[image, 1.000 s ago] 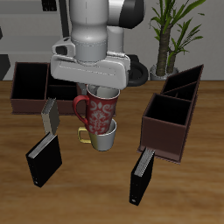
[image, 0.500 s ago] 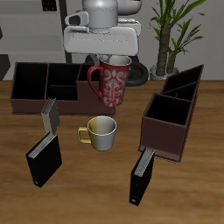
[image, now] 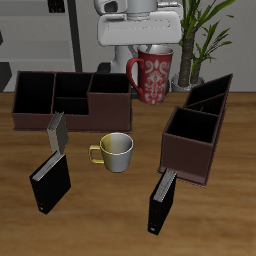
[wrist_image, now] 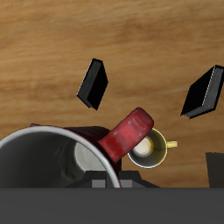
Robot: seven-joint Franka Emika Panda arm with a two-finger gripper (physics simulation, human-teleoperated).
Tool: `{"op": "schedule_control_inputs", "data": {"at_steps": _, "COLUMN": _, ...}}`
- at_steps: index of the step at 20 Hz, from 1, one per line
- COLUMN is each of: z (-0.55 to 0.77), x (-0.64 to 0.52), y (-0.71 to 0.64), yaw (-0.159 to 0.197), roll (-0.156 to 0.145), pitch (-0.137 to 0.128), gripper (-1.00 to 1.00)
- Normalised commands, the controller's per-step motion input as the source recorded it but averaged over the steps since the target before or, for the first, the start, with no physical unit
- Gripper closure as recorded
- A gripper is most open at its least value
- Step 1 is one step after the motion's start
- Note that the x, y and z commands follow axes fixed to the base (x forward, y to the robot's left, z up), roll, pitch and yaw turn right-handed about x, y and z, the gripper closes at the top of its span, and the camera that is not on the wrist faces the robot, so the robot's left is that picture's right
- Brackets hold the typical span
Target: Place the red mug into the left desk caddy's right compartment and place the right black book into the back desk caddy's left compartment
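The pincer (image: 150, 50), clenched on the red mug (image: 155, 76), should carry it level above the right desk caddy, clearing its walls.

No words, labels, brands or numbers can be read anywhere; the red mug (image: 154, 76) carries only a pale pattern, and both black books show plain covers
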Motion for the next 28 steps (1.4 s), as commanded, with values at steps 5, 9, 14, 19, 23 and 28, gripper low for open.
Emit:
{"op": "schedule_control_inputs", "data": {"at_steps": 5, "z": 0.16, "x": -0.11, "y": 0.45, "yaw": 0.045, "roll": 0.048, "pitch": -0.049, "gripper": 1.0}}
{"op": "schedule_control_inputs", "data": {"at_steps": 9, "z": -0.07, "x": 0.0, "y": 0.51, "yaw": 0.011, "roll": 0.058, "pitch": 0.023, "gripper": 1.0}}
{"op": "schedule_control_inputs", "data": {"at_steps": 14, "z": -0.13, "x": -0.12, "y": 0.53, "yaw": 0.043, "roll": 0.053, "pitch": 0.021, "gripper": 1.0}}
{"op": "schedule_control_inputs", "data": {"at_steps": 19, "z": -0.12, "x": 0.0, "y": 0.26, "yaw": 0.025, "roll": -0.002, "pitch": 0.033, "gripper": 1.0}}
{"op": "schedule_control_inputs", "data": {"at_steps": 23, "z": -0.18, "x": -0.01, "y": 0.33, "yaw": 0.075, "roll": 0.002, "pitch": 0.021, "gripper": 1.0}}
{"op": "schedule_control_inputs", "data": {"at_steps": 28, "z": -0.12, "x": 0.1, "y": 0.05, "yaw": 0.058, "roll": -0.021, "pitch": 0.034, "gripper": 1.0}}
